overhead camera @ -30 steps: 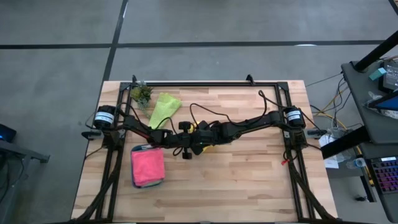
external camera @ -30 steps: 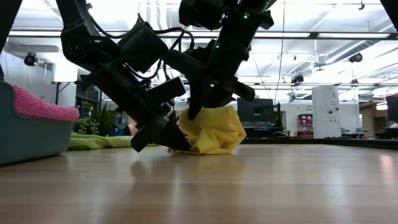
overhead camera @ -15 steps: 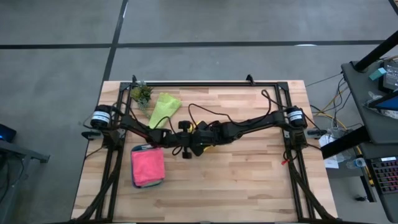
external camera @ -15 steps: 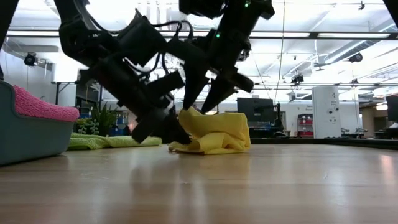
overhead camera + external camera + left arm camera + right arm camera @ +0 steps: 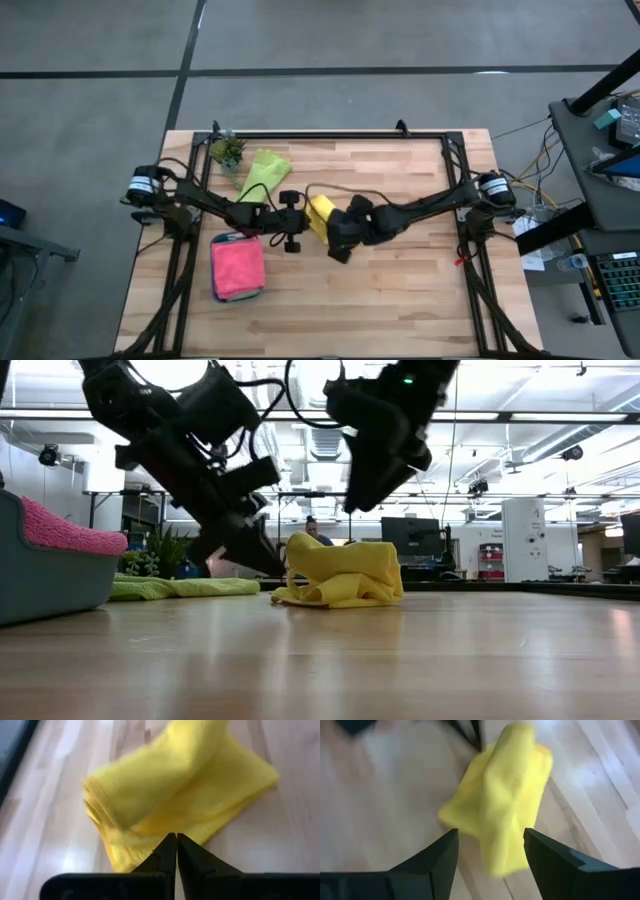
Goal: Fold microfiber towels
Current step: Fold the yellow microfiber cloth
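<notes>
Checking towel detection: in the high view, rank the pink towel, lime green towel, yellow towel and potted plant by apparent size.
1. pink towel
2. lime green towel
3. yellow towel, partly hidden by the right arm, so unsure
4. potted plant

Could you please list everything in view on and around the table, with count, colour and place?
yellow towel: one, yellow, loosely folded at the table's middle between the two grippers
lime green towel: one, lime green, flat near the far left, beside the plant
pink towel: one, pink, on top in the tray
tray: one, teal, left front of the table
potted plant: one, green, far left corner
table: one, light wood
left gripper: dark, shut, empty, at the yellow towel's edge
right gripper: dark, open, above the yellow towel, holding nothing
</notes>
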Controlling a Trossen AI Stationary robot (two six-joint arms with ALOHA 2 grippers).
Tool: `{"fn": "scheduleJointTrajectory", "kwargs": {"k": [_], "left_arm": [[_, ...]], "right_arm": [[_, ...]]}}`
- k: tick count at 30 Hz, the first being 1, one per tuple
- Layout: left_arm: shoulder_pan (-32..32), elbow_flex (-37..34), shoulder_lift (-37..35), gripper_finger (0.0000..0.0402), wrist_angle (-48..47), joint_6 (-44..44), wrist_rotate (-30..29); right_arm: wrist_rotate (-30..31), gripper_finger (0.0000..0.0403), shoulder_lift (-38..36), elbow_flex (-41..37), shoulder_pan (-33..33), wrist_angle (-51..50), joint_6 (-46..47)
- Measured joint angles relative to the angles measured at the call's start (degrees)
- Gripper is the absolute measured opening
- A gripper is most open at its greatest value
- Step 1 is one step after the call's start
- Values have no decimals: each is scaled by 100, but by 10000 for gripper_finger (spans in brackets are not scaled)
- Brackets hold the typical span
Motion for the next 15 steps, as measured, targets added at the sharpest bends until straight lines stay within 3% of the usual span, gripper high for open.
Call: {"fn": "scheduleJointTrajectory", "kwargs": {"k": [8,15], "left_arm": [[0,-36,-862,0,-692,24,332],[29,-102,-1544,19,-682,330,570]], "right_arm": [[662,214,-92,-904,622,734,-258],[1347,214,-185,-1595,768,1243,-326]]}}
